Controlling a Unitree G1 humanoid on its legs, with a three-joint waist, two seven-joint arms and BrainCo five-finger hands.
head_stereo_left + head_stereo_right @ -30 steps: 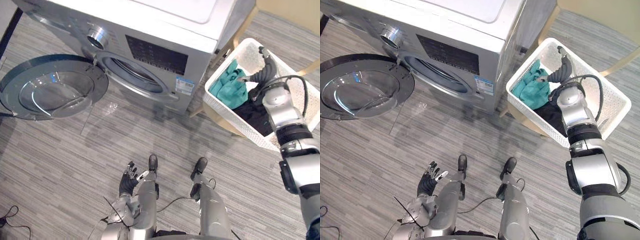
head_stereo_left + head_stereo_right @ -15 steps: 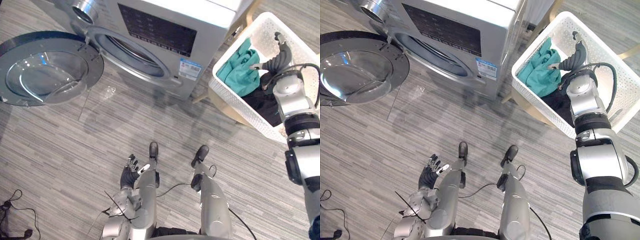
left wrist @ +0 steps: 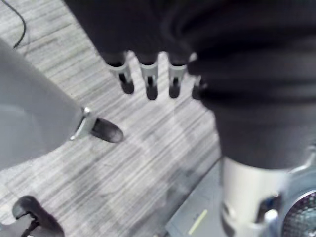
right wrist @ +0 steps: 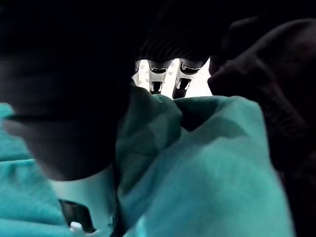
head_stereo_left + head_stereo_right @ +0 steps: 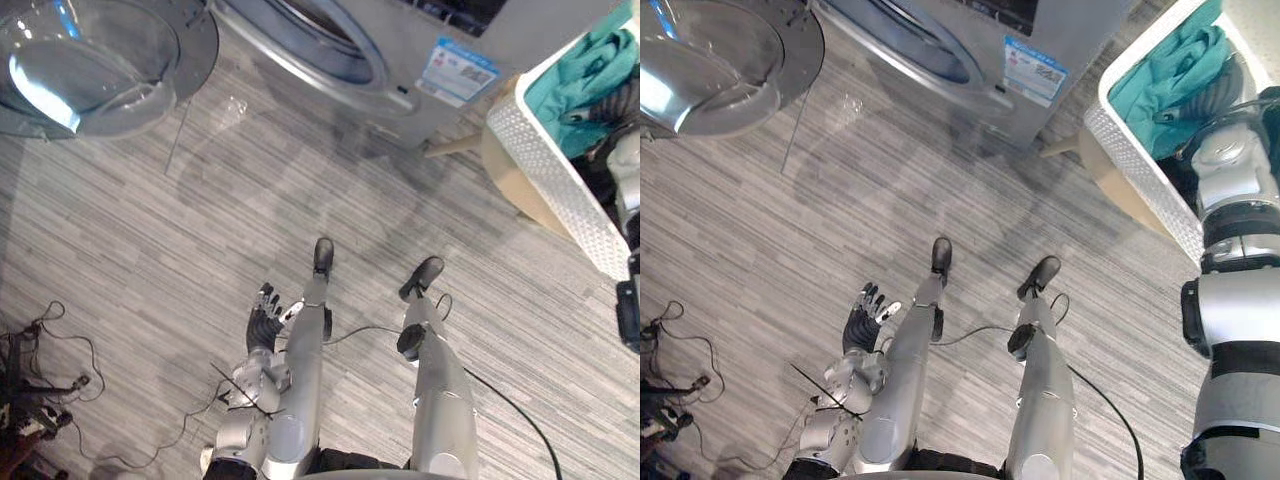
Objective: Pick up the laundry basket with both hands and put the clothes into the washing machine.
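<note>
My head has dipped over the last second, so the whole view has slid. The washing machine [image 5: 400, 45], its door [image 5: 95, 60] swung open, and the laundry basket [image 5: 545, 170] beside it now sit at the top edge, though none of them has itself moved. My right hand [image 5: 1212, 93] stays down inside the basket against the teal garment [image 5: 590, 70], and I cannot tell whether it has any grip, while my left hand [image 5: 262, 322] hangs low by my side, spread and empty. So the two-handed lift has probably not begun, and the clothes are all still in the basket.
</note>
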